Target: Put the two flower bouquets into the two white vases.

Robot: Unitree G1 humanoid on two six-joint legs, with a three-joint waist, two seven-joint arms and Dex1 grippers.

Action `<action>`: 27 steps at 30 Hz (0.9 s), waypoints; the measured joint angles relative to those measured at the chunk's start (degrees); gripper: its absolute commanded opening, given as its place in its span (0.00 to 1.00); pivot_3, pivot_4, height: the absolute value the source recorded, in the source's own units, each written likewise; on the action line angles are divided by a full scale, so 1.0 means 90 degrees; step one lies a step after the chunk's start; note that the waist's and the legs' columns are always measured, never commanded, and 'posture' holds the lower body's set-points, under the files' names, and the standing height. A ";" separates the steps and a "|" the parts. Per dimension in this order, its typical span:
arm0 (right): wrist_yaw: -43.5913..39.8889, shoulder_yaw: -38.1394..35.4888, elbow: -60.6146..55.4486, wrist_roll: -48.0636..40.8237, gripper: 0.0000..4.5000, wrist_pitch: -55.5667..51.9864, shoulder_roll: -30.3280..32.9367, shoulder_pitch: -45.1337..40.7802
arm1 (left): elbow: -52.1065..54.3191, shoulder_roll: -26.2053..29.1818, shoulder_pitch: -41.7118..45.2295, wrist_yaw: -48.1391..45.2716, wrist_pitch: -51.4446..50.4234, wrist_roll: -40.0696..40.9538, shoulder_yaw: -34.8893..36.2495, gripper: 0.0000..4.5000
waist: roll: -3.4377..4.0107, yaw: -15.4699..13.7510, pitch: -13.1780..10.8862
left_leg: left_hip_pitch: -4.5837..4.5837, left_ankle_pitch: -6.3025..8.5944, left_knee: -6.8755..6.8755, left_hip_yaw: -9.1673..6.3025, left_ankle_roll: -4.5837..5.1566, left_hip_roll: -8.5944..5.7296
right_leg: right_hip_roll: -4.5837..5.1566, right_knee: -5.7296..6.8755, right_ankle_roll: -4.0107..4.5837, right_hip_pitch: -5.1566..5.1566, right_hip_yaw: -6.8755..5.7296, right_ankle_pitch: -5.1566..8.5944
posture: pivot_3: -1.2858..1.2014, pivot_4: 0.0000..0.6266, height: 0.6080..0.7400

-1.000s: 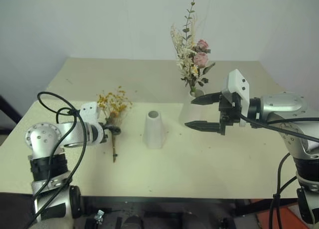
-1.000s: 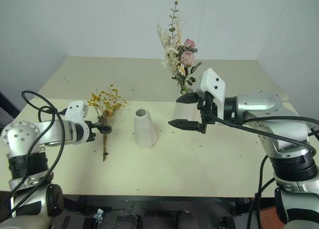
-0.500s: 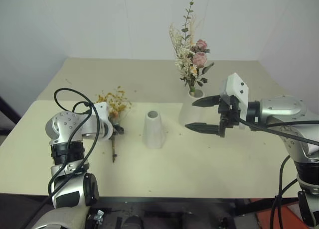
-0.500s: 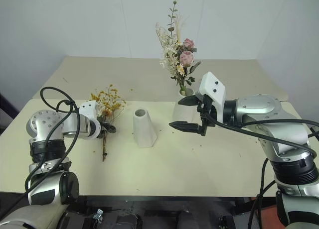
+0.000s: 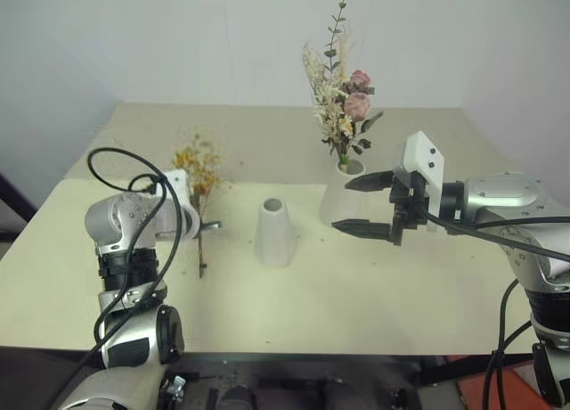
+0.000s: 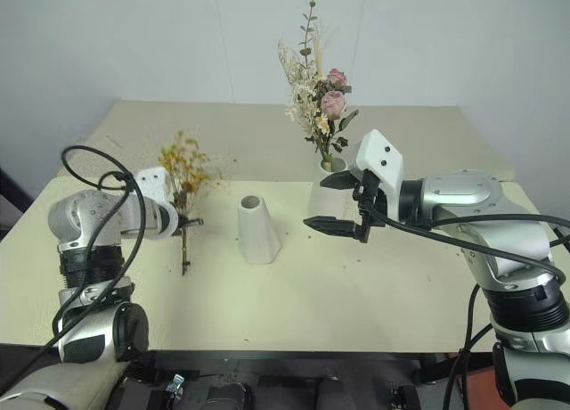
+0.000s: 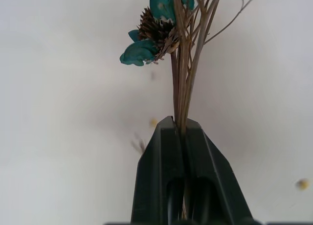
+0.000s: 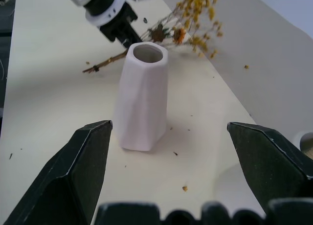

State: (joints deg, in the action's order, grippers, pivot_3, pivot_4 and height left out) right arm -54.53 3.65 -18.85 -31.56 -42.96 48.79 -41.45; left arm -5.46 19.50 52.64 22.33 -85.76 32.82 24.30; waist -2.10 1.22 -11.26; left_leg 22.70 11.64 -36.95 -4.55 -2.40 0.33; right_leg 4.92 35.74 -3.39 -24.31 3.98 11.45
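Observation:
My left gripper [image 5: 204, 225] is shut on the thin brown stems of the yellow-orange bouquet [image 5: 198, 159], which lies nearly flat left of the short cone vase [image 5: 275, 233]. In the left wrist view the fingers [image 7: 161, 156] pinch the stems [image 7: 182, 95]. The bouquet's lower stem end reaches down close to the table. The pink-rose bouquet [image 5: 344, 100] stands in the taller white vase [image 5: 332, 204] at centre right. My right gripper [image 5: 344, 205] hovers open in front of that vase, empty, pointing at the cone vase [image 8: 142, 105].
The cream table [image 5: 285, 312] carries scattered petal crumbs [image 8: 185, 188] around the cone vase. A seam crosses the tabletop behind the vases. A black cable [image 5: 107, 156] loops over my left arm. A white wall stands behind the table.
My left gripper closed on the yellow bouquet's stems and shifted a little over the table, with the bouquet still lying nearly flat. The right gripper held still.

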 measured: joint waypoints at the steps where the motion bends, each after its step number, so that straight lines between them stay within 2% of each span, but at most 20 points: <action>1: -0.0001 0.0000 0.0013 0.0012 1.00 0.0008 -0.0005 0.0000 | 0.0166 0.0004 0.0034 -0.0053 0.0225 -0.0082 0.0013 0.01 | 0.0000 0.0000 0.0000 | 0.0001 0.0001 0.0000 0.0000 -0.0001 0.0000 | 0.0000 0.0000 0.0000 0.0000 0.0000 0.0000 | 0.52 0.24 1.00; 3: -0.0001 0.0000 0.0036 0.0064 1.00 0.0028 -0.0021 0.0000 | 0.0440 0.0027 0.0083 -0.0182 0.0823 -0.0241 0.0015 0.01 | 0.0000 -0.0002 0.0000 | 0.0002 0.0000 0.0000 0.0000 -0.0004 0.0000 | 0.0001 -0.0002 0.0000 0.0000 0.0000 -0.0001 | 0.52 0.24 1.00; 7: 0.0022 0.0000 0.0078 0.0200 1.00 0.0218 -0.0117 0.0014 | 0.0946 -0.0109 0.0086 -0.0974 0.2962 -0.0358 0.0186 0.01 | 0.0000 -0.0012 0.0000 | 0.0005 -0.0001 0.0000 0.0001 -0.0007 0.0000 | 0.0003 -0.0012 -0.0002 0.0001 -0.0001 -0.0003 | 0.52 0.24 1.00; 11: 0.0150 -0.0082 0.0177 0.0293 1.00 0.0447 -0.0347 0.0067 | 0.0955 -0.0141 0.0080 -0.2496 0.4081 0.0275 0.0416 0.01 | 0.0000 -0.0011 0.0000 | 0.0010 -0.0001 -0.0002 0.0002 -0.0007 -0.0001 | 0.0004 -0.0014 -0.0005 0.0001 -0.0001 -0.0004 | 0.52 0.24 1.00; 15: 0.0269 -0.0525 0.0167 0.0014 1.00 0.0401 -0.0477 0.0067 | 0.0874 -0.0151 0.0059 -0.4544 0.5127 0.1064 0.0423 0.01 | 0.0000 -0.0007 0.0000 | 0.0017 -0.0001 -0.0002 0.0002 -0.0006 -0.0001 | 0.0004 -0.0025 -0.0006 0.0000 -0.0002 -0.0005 | 0.52 0.24 1.00; 18: 0.0325 -0.0728 -0.0005 -0.0151 1.00 0.0382 -0.0491 0.0204 | 0.0556 0.0138 0.0011 -0.6318 0.5371 0.1600 0.0263 0.01 | 0.0001 0.0010 0.0000 | 0.0015 -0.0001 -0.0001 0.0003 -0.0005 -0.0001 | 0.0004 -0.0025 -0.0007 0.0002 -0.0003 -0.0005 | 0.52 0.24 1.00; 21: 0.0486 -0.0725 -0.0193 -0.0143 1.00 0.0377 -0.0528 0.0483 | 0.0026 0.0513 -0.0059 -0.7835 0.5580 0.1633 -0.0162 0.01 | 0.0001 0.0051 0.0000 | 0.0012 -0.0002 -0.0002 0.0003 -0.0004 -0.0001 | 0.0003 -0.0020 -0.0008 0.0004 -0.0003 -0.0005 | 0.52 0.24 1.00; 27: 0.0884 -0.0731 -0.0515 -0.0139 1.00 0.0274 -0.0610 0.0795 | -0.1757 0.0729 0.0388 -0.9447 0.5904 0.1468 -0.0599 0.01 | 0.0001 0.0120 0.0000 | 0.0018 -0.0002 -0.0003 0.0001 -0.0002 -0.0001 | 0.0003 -0.0025 -0.0009 0.0000 -0.0004 -0.0004 | 0.52 0.24 1.00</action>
State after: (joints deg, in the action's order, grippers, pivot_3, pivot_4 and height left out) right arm -46.58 -2.93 -23.49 -32.81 -40.49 43.31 -34.29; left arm -21.27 26.06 56.13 -62.69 -32.63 46.04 18.91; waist -2.09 2.31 -11.26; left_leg 22.86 11.63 -36.98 -4.55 -2.42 0.32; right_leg 4.95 35.52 -3.47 -24.31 3.94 11.41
